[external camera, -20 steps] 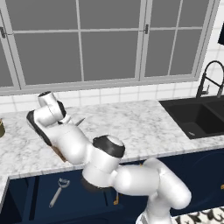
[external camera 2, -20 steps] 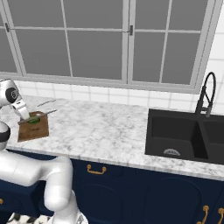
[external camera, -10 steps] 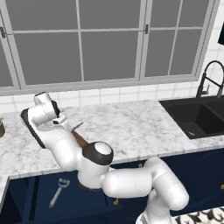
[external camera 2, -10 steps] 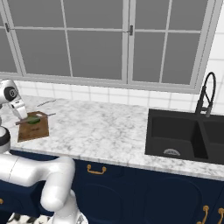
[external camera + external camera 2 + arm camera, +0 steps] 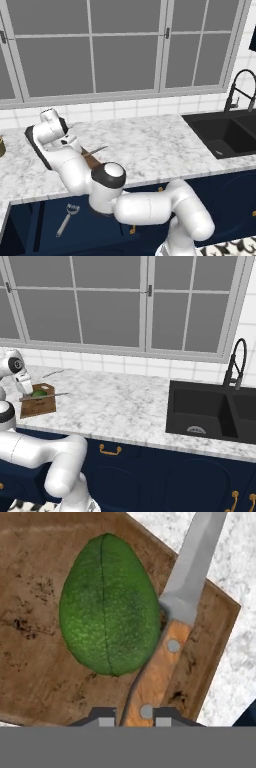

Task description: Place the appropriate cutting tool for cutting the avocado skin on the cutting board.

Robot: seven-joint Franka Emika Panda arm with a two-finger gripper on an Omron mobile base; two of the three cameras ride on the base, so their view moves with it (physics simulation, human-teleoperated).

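A: Right at the gripper, the knife. The wooden handle runs up between the two dark finger tips, which sit close against it on either side, so I'd call it clamped on the knife.

B: And just past the tips?

A: The handle lies over the cutting board, and the avocado sits immediately left of the handle, touching it or nearly so. Farther out, the silver blade leaves the board's corner and hangs over the marble counter.

B: So which step is this?

A: My read: the placing step, close to its end. The knife is over the board but not yet let go. Whether the handle rests on the wood or hovers just above, I can't tell.

B: What does the next move need?

A: Settle the knife flat, part the fingers, then lift straight away so the handle isn't dragged. The avocado is tight alongside, so a sideways nudge could roll it.

B: The arm itself?

A: In the right base view the hand hangs down over the far left end of the board, with the avocado just to its right. In the left base view the arm folds back on itself, elbow low, wrist curled over the board.
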